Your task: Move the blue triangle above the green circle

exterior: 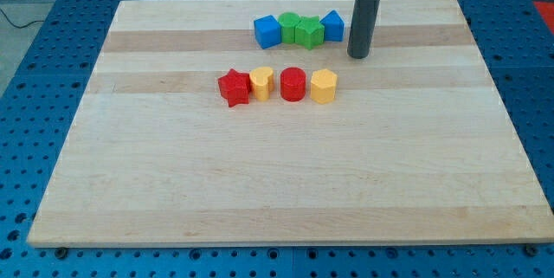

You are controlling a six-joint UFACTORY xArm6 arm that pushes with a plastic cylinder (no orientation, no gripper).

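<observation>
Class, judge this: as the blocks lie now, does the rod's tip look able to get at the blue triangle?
Probably yes: my tip stands just right of the blue triangle, with bare board between them.

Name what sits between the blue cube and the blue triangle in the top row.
In the camera view, the green circle and green star sit between the blue cube and blue triangle.

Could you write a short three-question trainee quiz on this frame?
1. True or false: my tip touches the red circle.
2. Which block lies nearest my tip? A) blue triangle B) blue cube C) red star
3. How many yellow blocks sit in the lower row?

Key: 1 false; 2 A; 3 two, the yellow block beside the red star and the yellow hexagon at the row's right end.
</observation>
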